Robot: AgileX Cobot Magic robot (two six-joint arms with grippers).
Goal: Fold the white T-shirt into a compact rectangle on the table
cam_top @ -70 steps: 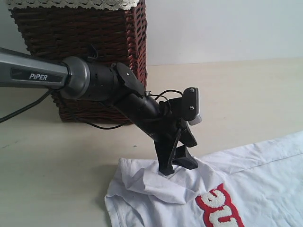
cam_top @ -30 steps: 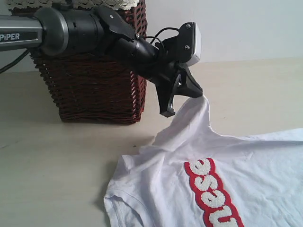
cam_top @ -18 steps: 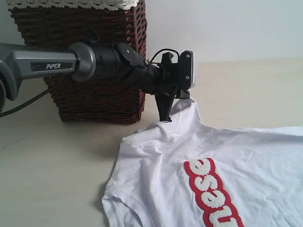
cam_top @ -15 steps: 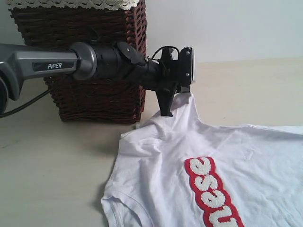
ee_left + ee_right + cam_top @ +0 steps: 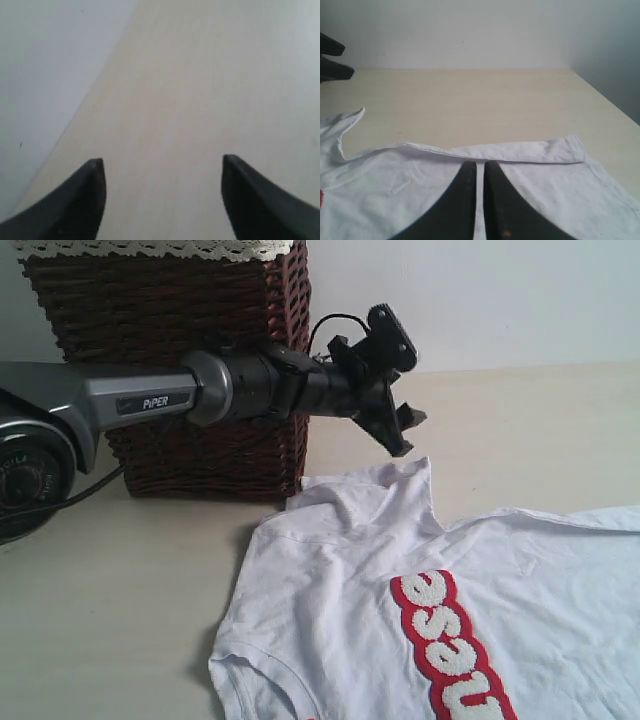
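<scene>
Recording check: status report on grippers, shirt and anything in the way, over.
Left gripper open, empty, above the T-shirt, at its raised corner. Right gripper shut over the cloth, grip unclear. T-shirt spread on table, unfolded. Basket close behind.

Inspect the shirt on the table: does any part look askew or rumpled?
Yes. The white T-shirt has one corner, nearest the wicker basket, bunched and peaking upward instead of lying flat on the table, just below the open left gripper.

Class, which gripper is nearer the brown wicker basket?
Left. The left gripper hangs open just beside the basket, above the white T-shirt; the right gripper is shut at the shirt's other side, well away.
</scene>
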